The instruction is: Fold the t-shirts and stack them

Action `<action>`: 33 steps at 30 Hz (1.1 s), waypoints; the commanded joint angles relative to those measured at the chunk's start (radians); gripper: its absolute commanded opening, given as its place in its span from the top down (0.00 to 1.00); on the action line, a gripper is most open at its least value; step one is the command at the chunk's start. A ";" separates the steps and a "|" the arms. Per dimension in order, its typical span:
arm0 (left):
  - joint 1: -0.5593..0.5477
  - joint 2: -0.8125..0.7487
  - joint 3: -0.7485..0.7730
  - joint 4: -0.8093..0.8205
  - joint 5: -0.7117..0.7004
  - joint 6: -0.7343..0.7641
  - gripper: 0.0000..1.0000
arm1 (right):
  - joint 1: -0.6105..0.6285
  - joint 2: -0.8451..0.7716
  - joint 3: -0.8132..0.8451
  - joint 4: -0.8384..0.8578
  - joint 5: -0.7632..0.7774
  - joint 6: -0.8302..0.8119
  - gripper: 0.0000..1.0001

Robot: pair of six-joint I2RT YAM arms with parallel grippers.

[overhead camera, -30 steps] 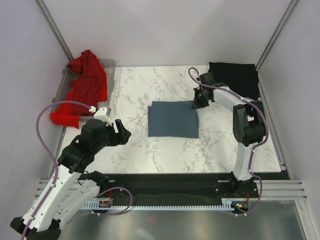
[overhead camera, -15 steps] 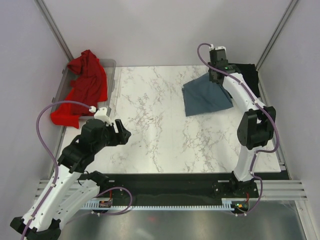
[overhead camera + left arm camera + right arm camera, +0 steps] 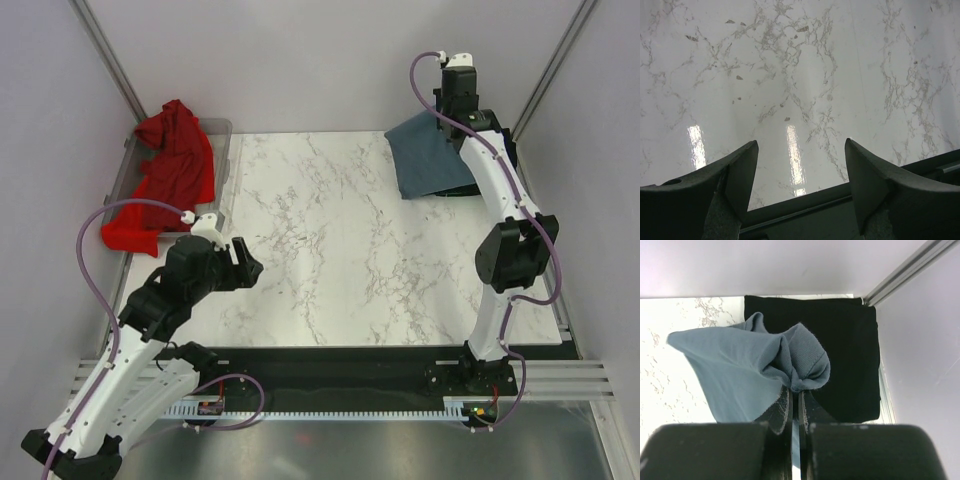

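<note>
Half done: pinched blue-grey shirt (image 3: 740, 365) tight in right claw (image 3: 795, 392) above folded black shirt (image 3: 845, 340); left red shirt (image 3: 170, 170) unfolded beyond gaping, empty left claw (image 3: 800, 145).

1. I read the table top (image 3: 805, 75) as smooth and glossy, marble-patterned, with lamp glare on it.
2. The slate blue-grey t-shirt (image 3: 735, 365) is soft matt knit cloth, fuzzy at the edges.
3. The black t-shirt (image 3: 850, 350) and red t-shirt (image 3: 170, 170) look like matt cloth too.
4. The bin (image 3: 226, 150) is clear plastic.
5. My left gripper (image 3: 800, 145) looks like dark, matt, slightly grainy plastic.
6. The frame post (image 3: 105, 55) is dull silvery metal.
</note>
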 commanded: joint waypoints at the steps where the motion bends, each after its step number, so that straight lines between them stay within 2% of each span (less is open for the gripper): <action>1: 0.005 0.004 -0.002 0.038 -0.013 0.043 0.23 | -0.014 0.000 0.081 0.064 -0.016 -0.030 1.00; 23: 0.006 0.021 -0.002 0.038 -0.015 0.043 0.24 | -0.127 0.029 0.134 0.044 -0.124 0.014 1.00; 29: 0.006 0.025 -0.002 0.038 -0.018 0.045 0.24 | -0.185 0.119 0.209 0.033 -0.141 0.013 1.00; 33: 0.006 0.027 -0.004 0.039 -0.019 0.043 0.24 | -0.227 0.261 0.315 0.032 -0.155 0.022 1.00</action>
